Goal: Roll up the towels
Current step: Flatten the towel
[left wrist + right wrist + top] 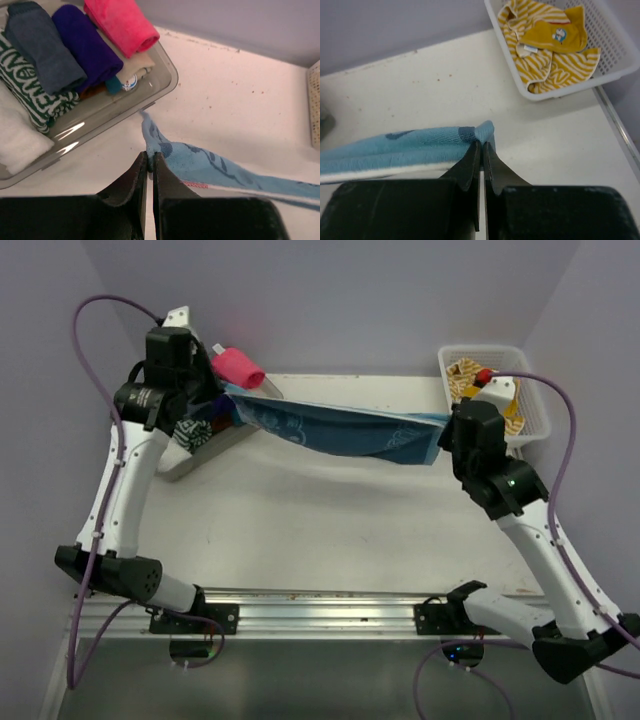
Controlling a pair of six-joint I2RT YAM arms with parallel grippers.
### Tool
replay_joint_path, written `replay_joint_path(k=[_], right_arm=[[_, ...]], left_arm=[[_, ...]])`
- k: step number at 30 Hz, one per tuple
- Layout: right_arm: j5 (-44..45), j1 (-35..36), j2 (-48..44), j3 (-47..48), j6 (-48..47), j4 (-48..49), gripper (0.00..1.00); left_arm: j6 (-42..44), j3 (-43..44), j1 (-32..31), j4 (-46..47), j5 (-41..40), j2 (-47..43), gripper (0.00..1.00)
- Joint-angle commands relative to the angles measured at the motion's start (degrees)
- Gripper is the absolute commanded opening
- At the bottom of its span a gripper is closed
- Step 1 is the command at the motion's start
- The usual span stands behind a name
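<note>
A light blue towel (340,430) with dark lettering hangs stretched above the table between both arms. My left gripper (149,161) is shut on one corner of this blue towel (210,167), close to the clear tray. At the other end, my right gripper (481,145) is shut on the opposite corner of the blue towel (415,145). Rolled towels lie in the tray, among them a hot pink one (122,22), a purple one (85,45) and a grey-blue one (42,47). Mustard-yellow striped towels (550,45) lie loose in the white basket.
The clear plastic tray (165,87) stands at the back left with the pink roll (238,367) on top. At the back right corner sits the white lattice basket (532,400). Purple walls close in the table on three sides.
</note>
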Motion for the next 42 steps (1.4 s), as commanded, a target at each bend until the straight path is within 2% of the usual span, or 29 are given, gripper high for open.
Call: replay_joint_path(k=[1,11,18,22,24,27,28,31,33,37,42], right_arm=[[4.51,-0.34,-3.93,5.08,-3.59,-4.86,0.00],[3.11,-0.25,-15.18,10.28,-2.27,-17.69,0.00],[2.67,-0.34,-21.60,13.96,1.51,-32.19,0.00],[0.39,-0.34,-22.23,16.60,4.85,-41.24,0.00],[-0.23,-0.25,-21.88,14.51,5.64,-42.31,0.00],[-1.29,-0.25,-21.09,5.03,5.38,-39.52,0.00],[-3.03,-0.34,-20.22,-0.39,4.25,-35.15,0.00],[-3.23,-0.34,-15.74,-8.15,2.83,-24.76,0.00],[-3.31,-0.34,-8.19,-9.41,2.48,-17.93,0.00],[-4.19,-0.60,5.86,-9.85,0.55,-6.30,0.00],[-6.11,-3.15,25.36,-7.13,-1.21,3.89,0.00]], left_arm=[[1.98,3.06,3.00,-0.69,2.23,-5.43,0.00],[-1.70,-4.04,3.98,-3.59,5.48,-20.37,0.00],[-3.90,-18.45,3.98,-10.78,5.57,-33.29,0.00],[-5.66,-18.74,3.98,-16.68,3.12,-38.22,0.00],[-5.93,-18.29,3.98,-18.79,1.36,-38.49,0.00],[-6.10,-22.06,3.98,-18.63,-0.93,-37.18,0.00],[-6.02,-23.38,3.98,-17.75,-1.02,-35.87,0.00],[-5.14,-29.09,3.98,-12.57,-3.38,-30.86,0.00],[-4.26,-33.14,3.98,-6.86,-4.36,-26.91,0.00],[-2.33,-35.78,3.98,2.88,-3.22,-12.43,0.00],[-3.20,-33.07,4.16,9.32,-5.33,-0.19,0.00]])
